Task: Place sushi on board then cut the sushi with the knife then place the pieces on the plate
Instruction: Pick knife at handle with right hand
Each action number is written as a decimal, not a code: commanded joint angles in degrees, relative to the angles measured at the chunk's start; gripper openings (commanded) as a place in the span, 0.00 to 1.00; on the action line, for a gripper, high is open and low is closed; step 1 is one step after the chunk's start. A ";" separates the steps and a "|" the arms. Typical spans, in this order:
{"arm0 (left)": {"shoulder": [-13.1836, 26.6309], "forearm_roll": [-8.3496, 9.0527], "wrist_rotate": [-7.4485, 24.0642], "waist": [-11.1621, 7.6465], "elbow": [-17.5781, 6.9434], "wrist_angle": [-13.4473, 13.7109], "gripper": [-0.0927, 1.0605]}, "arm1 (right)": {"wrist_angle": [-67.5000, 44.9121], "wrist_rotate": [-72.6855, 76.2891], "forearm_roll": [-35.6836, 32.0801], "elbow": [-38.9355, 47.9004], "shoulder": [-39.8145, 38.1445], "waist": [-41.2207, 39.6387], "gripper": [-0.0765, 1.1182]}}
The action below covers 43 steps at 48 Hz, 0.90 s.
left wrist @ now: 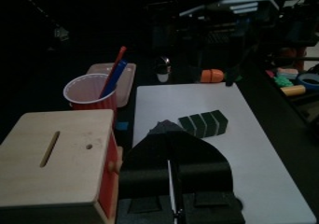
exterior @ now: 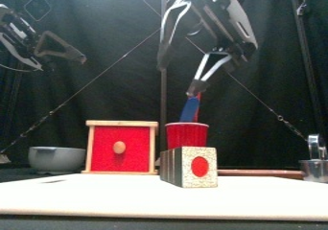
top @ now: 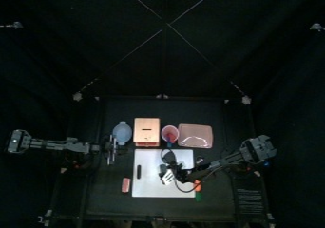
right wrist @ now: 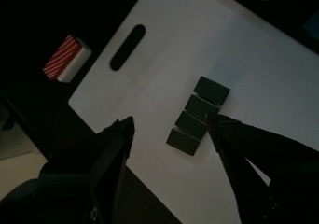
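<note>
The bench [top: 102, 199] carries a white board [top: 150, 167] near its front middle. Behind the board stand a box [top: 146, 132] with a red drawer front, a pink tray [top: 195, 135] to the right of it and a bowl [top: 122, 132] to the left. A red cup [exterior: 187, 135] between box and tray holds a blue knife [exterior: 193, 109]. The sushi [right wrist: 200, 116], four dark green blocks in a row, lies on the board. The right tool [right wrist: 173, 134] hangs over it, jaws wide. The left tool [left wrist: 171, 139], jaws narrow and empty, hovers at the board's left edge beside the box
</note>
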 commanded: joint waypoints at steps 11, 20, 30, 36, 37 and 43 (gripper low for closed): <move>0.09 -1.85 -0.09 1.76 -1.67 -0.70 0.05 | 3.52 -20.39 6.68 -1.93 -7.73 -8.88 0.84; 0.09 -1.93 0.18 2.64 -1.76 -0.70 0.05 | 5.89 -30.32 8.88 -3.25 -9.76 -14.33 0.84; 0.09 -1.93 0.18 4.48 -1.76 -0.70 0.05 | 7.73 -41.48 13.89 -5.19 -10.11 -21.09 0.84; 0.09 -1.93 0.18 5.27 -1.76 -0.70 0.05 | 8.17 -49.83 19.34 -6.50 -9.49 -24.08 0.84; 0.09 -1.93 0.18 5.36 -1.76 -0.70 0.05 | 8.17 -51.33 20.30 -6.77 -9.32 -24.52 0.84; 0.09 -1.93 0.18 5.62 -1.67 -0.70 0.05 | 9.23 -59.41 25.66 -8.61 -7.82 -26.37 0.84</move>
